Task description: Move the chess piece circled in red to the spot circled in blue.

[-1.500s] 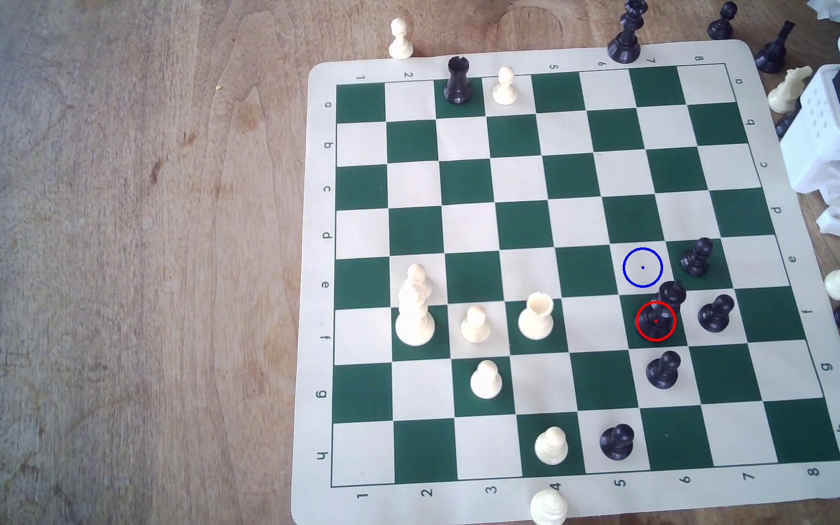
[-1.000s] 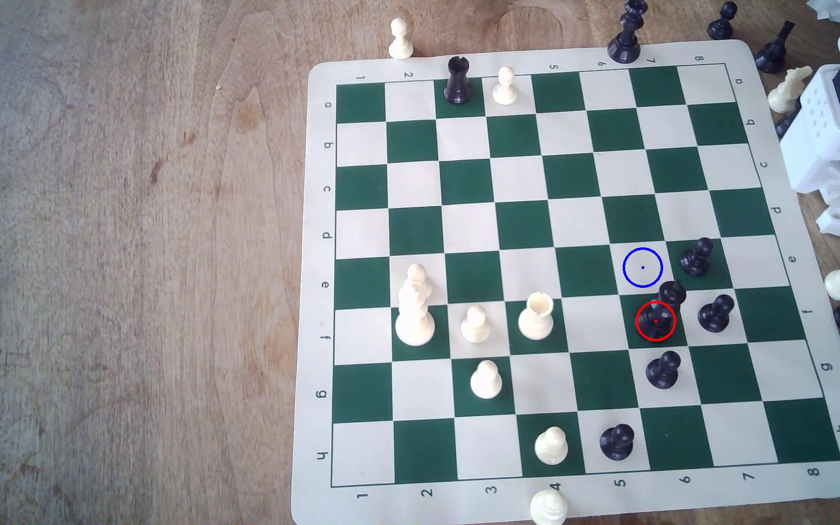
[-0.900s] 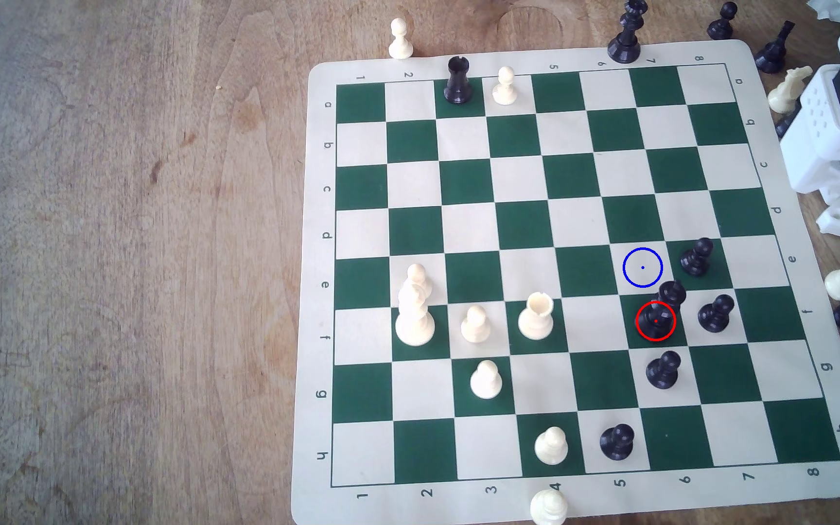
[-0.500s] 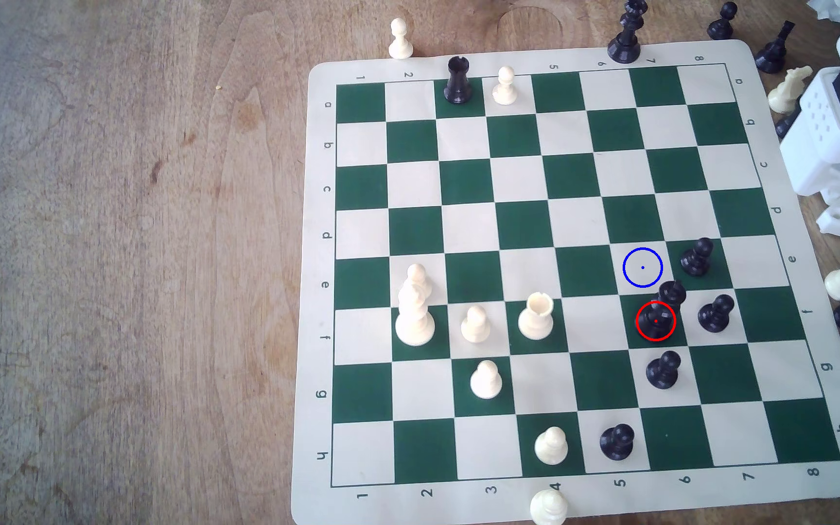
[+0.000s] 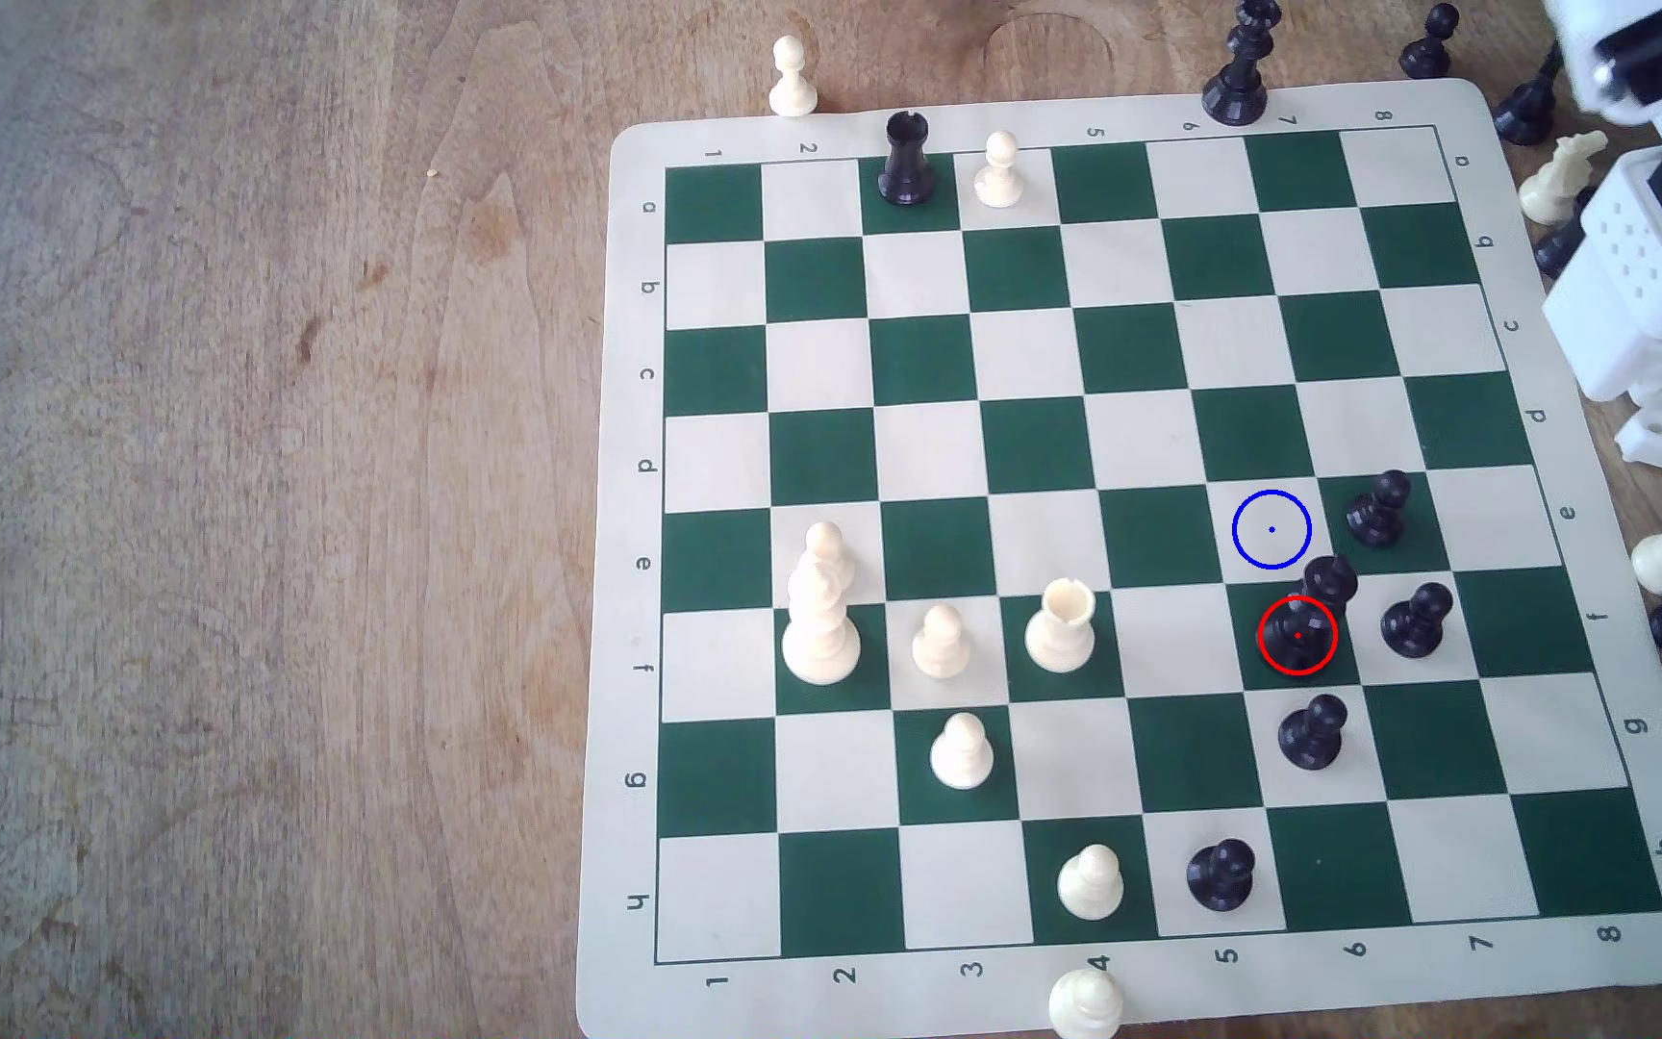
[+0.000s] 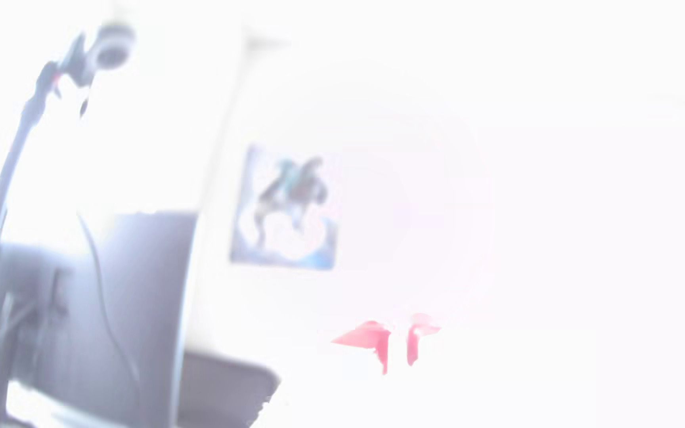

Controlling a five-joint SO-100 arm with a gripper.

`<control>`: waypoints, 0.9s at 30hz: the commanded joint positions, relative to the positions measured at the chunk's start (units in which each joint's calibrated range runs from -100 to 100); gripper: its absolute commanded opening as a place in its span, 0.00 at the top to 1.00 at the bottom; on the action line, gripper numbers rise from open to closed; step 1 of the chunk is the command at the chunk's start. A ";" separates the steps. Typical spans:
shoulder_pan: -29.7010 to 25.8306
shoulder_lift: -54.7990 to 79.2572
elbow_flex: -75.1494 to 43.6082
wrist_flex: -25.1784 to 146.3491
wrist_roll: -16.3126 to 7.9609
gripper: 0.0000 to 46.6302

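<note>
We find the black chess piece upright on its red-ringed green square, the blue-ringed spot just at its 12 o'clock. Approach is barely begun; next, reach between nearby pawns. The tool is nearly closed; whether it is starting to open we cannot tell.

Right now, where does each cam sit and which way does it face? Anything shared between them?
Exterior view: high above the wooden table, looking steeply down on the chessboard; the arm's white base and links show at the exterior view's right edge.
Wrist view: on the arm, aimed out into the room, overexposed and blurred; a framed picture and a camera on a stand show, plus faint red shapes, possibly the pincer.
Shared: nothing identifiable.
</note>
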 commanded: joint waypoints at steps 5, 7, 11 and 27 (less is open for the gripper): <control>-5.95 4.55 -5.81 27.49 2.20 0.92; -6.18 6.50 -9.43 32.48 2.20 0.92; -8.61 14.31 -22.85 45.92 0.78 0.92; -15.10 39.27 -45.06 79.00 -7.42 0.62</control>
